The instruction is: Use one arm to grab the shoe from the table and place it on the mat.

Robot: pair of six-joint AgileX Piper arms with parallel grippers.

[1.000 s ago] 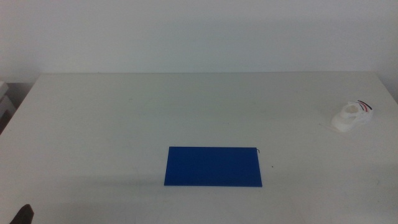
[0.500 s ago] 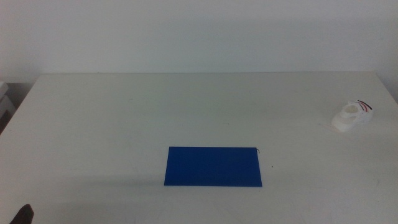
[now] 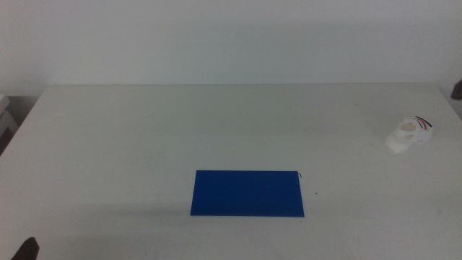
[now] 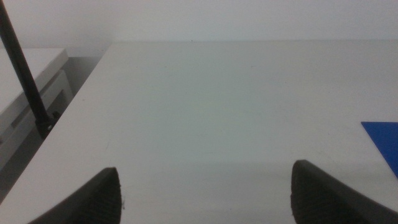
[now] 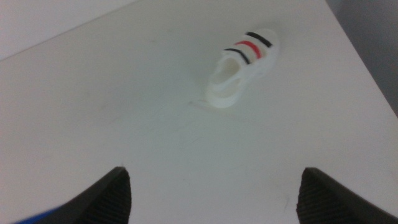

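Shoe (image 3: 409, 134): sitting on its sole near the table's right edge, well apart from the mat, nothing touching it.
Mat (image 3: 247, 193): flat and bare, toward the near middle of the table (image 3: 144, 144).
My right gripper (image 5: 214, 199): jaws spread wide, hanging above the table with the shoe (image 5: 243, 66) ahead, not touching it.
My left gripper (image 4: 205, 196): jaws spread wide too, waiting low at the near left corner; only a dark tip shows in the middle view.

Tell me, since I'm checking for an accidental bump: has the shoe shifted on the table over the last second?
No. The shoe lies at the same spot near the table's right edge, equally far from the mat.
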